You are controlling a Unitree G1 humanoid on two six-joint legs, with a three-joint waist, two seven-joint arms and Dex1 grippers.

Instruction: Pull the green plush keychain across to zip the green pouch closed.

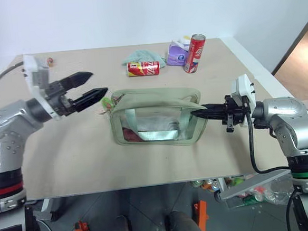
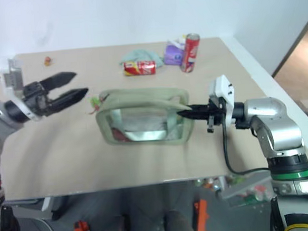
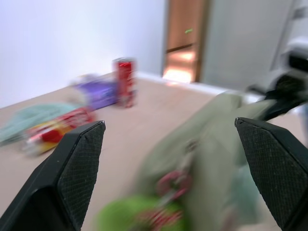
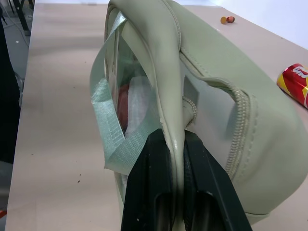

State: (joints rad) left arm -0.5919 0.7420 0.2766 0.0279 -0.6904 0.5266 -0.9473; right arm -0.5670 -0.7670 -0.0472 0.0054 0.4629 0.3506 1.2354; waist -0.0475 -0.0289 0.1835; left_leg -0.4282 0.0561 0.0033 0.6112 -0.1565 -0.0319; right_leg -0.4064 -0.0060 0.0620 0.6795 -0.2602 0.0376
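Pouch [image 1: 156, 115] sits mid-table, long side toward the robot, its clear panel facing front and pale strap looped over that panel. At the pouch's left end lies the keychain [image 1: 106, 103], a small lime fuzzy lump touching the pouch corner, with what looks like a red ring linking it to the zipper in the blurred left wrist view. I cannot tell from these views how far the zipper is run.

Right gripper [image 1: 205, 112] is clamped on the pouch's right end seam, fingers pinching the folded edge, so that end is anchored. Left gripper [image 1: 91, 87] hangs spread wide just left of the pouch, above the keychain and not touching it.

Handling, as I judge it: the pouch is soft fabric that will buckle and slide unless held taut at the far end. The keychain is light and squashy, and a pinch on the fuzz alone may slip. A better hold is low on the plush, near its ring, pulling along the zipper line toward the right gripper.
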